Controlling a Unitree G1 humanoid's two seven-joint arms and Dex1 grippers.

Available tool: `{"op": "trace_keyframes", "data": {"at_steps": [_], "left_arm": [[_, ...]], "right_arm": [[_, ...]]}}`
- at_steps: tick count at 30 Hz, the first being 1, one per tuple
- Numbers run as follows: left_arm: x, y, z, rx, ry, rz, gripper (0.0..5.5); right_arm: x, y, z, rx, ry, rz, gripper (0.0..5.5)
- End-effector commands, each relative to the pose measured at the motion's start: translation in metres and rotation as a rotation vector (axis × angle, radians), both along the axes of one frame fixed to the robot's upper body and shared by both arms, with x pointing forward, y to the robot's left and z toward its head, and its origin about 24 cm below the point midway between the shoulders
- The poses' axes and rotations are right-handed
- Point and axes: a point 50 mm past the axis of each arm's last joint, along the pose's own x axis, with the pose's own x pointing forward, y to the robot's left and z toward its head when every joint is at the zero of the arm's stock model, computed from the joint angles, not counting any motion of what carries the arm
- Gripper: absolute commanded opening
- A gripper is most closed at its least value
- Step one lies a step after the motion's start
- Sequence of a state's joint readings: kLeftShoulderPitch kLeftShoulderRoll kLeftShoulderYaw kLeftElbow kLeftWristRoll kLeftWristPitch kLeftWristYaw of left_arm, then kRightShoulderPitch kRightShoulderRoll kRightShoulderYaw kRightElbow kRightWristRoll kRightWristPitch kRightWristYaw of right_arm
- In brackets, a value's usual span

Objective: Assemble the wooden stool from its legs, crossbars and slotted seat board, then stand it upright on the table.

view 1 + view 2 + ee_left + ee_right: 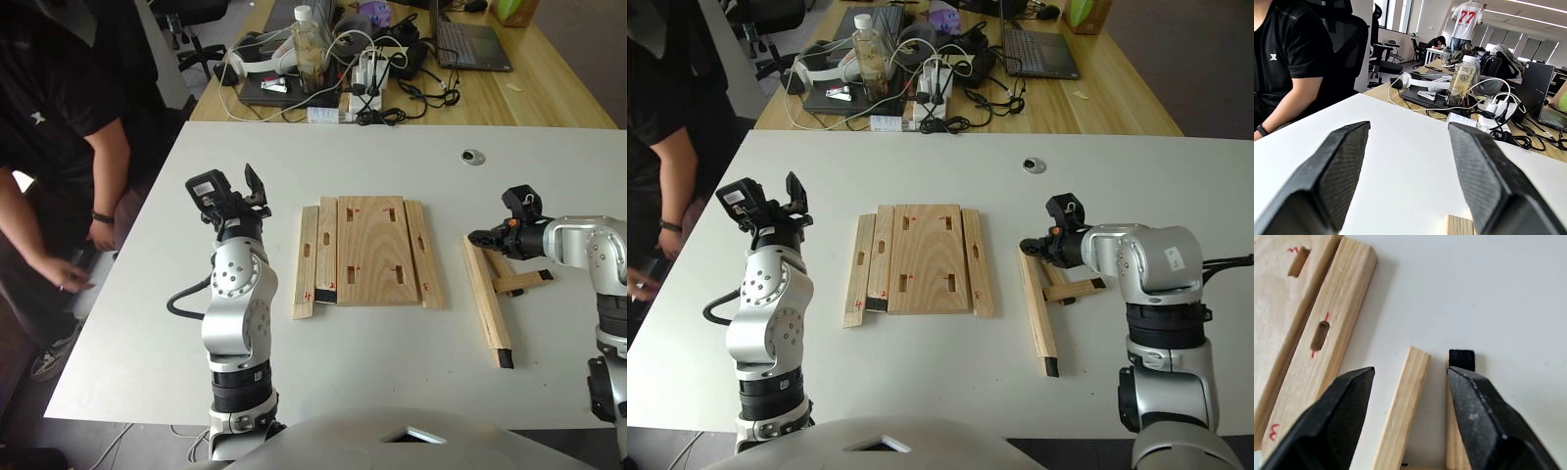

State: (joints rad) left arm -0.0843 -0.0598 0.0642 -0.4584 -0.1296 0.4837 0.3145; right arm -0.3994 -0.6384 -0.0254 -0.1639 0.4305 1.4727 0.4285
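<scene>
The slotted seat board [370,251] lies flat mid-table. Two wooden legs [315,257] lie along its left edge and one leg [424,254] along its right. Further right, a long leg [486,302] with a black end and a short crossbar [522,282] lie in a loose pile. My right gripper [477,237] is open and low over the far end of that pile. Its fingers straddle the end of a wooden piece [1403,406] without closing on it. My left gripper [250,201] is raised left of the board, open and holding nothing.
A round cable port [474,157] sits at the back right of the white table [147,323]. Beyond it, a wooden desk [549,93] carries a bottle [308,44], cables and a laptop. A person [59,147] sits at the table's left edge.
</scene>
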Motion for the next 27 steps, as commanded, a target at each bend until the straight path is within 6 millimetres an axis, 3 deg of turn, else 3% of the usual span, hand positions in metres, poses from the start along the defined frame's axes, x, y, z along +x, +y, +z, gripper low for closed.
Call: {"op": "trace_keyframes", "data": {"at_steps": [1, 9, 13, 22, 27], "left_arm": [[-0.002, -0.008, -0.001, -0.058, 0.003, -0.002, 2.96], [0.004, -0.013, 0.001, -0.048, 0.008, -0.05, 2.96], [0.006, -0.014, 0.003, -0.042, 0.0, -0.054, 2.96], [0.007, -0.014, 0.004, -0.044, -0.005, -0.049, 2.96], [0.012, -0.012, 0.006, -0.028, -0.01, -0.081, 2.96]], "right_arm": [[-0.012, -0.001, -0.011, 0.028, 0.076, -0.035, 2.8], [-0.026, -0.013, -0.046, -0.063, 0.114, -0.119, 2.8], [-0.025, -0.009, -0.053, -0.057, 0.106, -0.11, 2.21], [0.003, 0.003, -0.037, -0.02, -0.002, -0.086, 1.0], [0.026, 0.009, -0.003, 0.096, -0.159, -0.113, 1.0]]}}
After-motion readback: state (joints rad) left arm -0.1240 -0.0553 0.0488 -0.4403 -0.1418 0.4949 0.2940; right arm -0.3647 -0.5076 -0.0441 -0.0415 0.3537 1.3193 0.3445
